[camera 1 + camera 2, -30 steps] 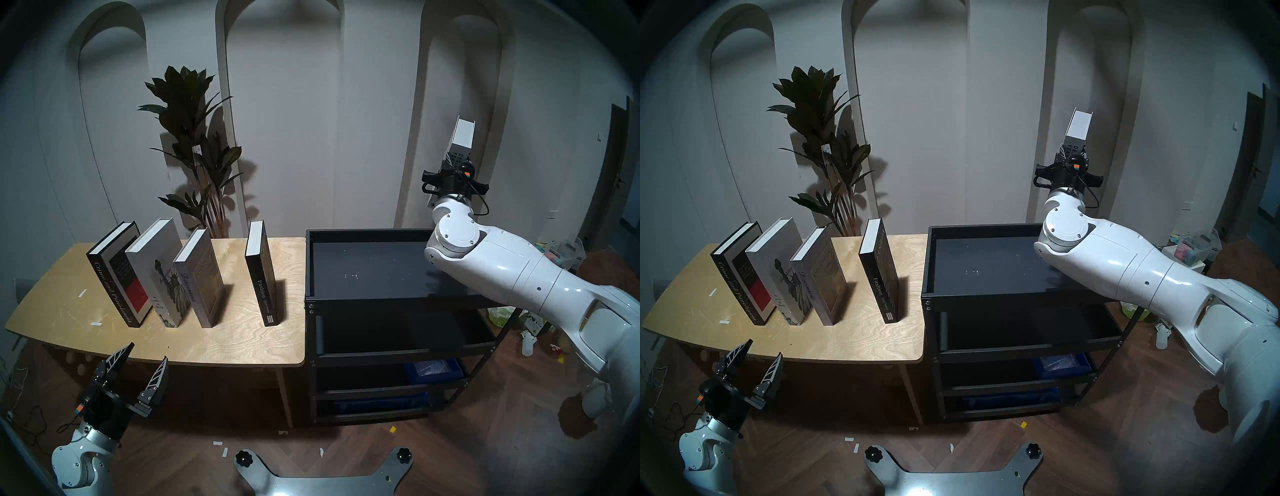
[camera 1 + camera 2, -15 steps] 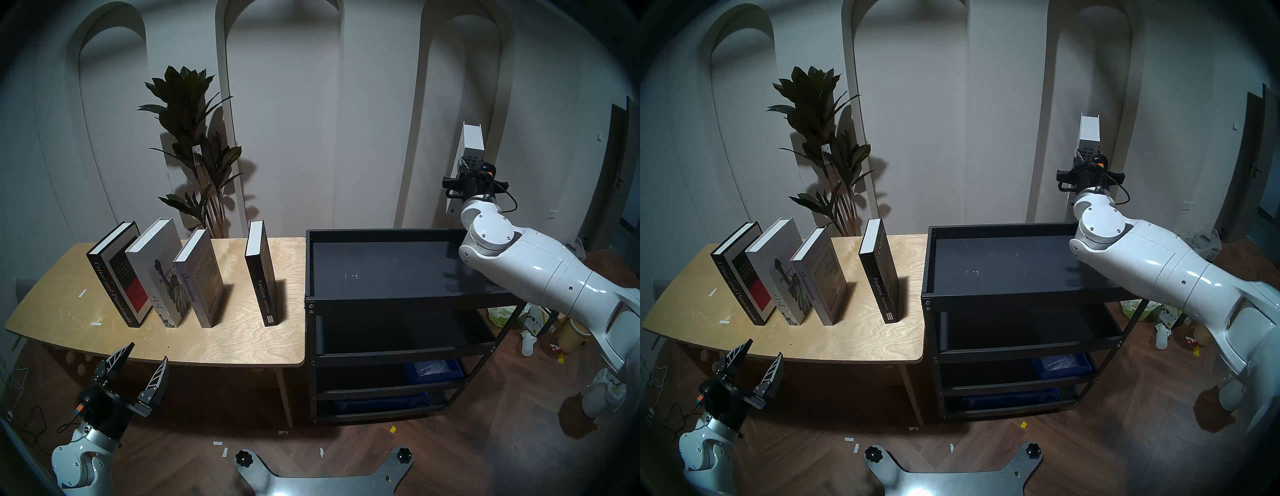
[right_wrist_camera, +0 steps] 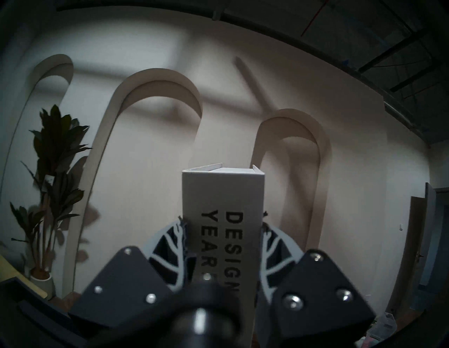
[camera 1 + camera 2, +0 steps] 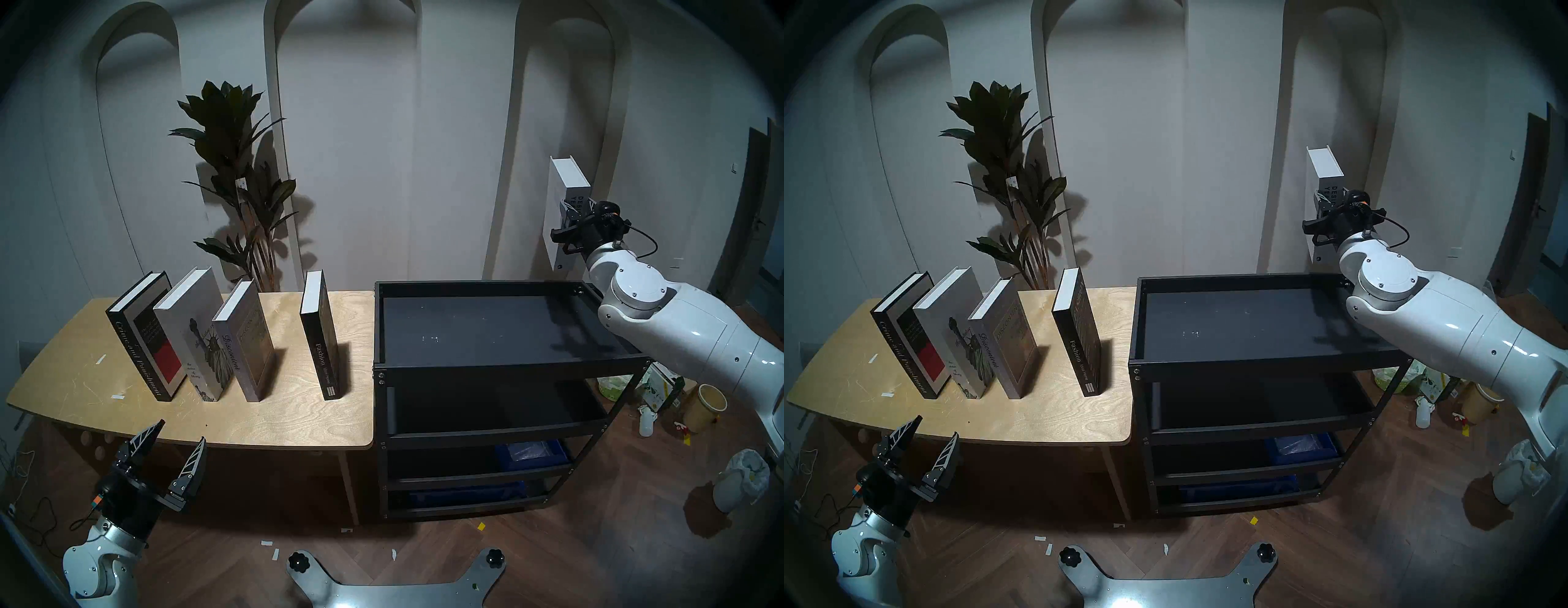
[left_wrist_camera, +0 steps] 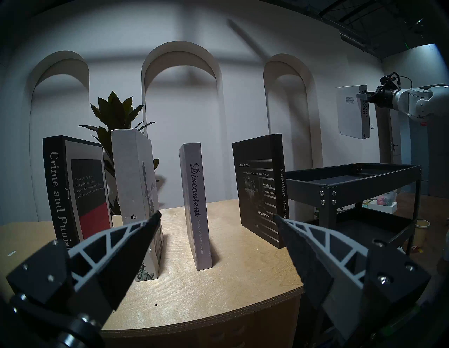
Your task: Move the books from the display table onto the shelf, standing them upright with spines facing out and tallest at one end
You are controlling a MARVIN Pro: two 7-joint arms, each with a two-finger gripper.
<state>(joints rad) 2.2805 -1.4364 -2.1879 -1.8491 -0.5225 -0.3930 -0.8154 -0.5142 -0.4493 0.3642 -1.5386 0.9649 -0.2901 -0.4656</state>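
The right gripper [image 4: 573,209] clamps the white Design Hotels Yearbook [image 4: 568,178] by its spine, upright, above the far right corner of the black shelf [image 4: 500,369], apparently ready to lower it spine-out. Four books [image 4: 229,339] wait upright on the display table [image 4: 275,420]. The left gripper [image 4: 172,441] rests spread wide and empty.

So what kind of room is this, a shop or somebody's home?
Probably a staged test room dressed as a showroom: arched wall niches, a potted plant, and display books on a plywood table, but floor clutter beside the black shelf.
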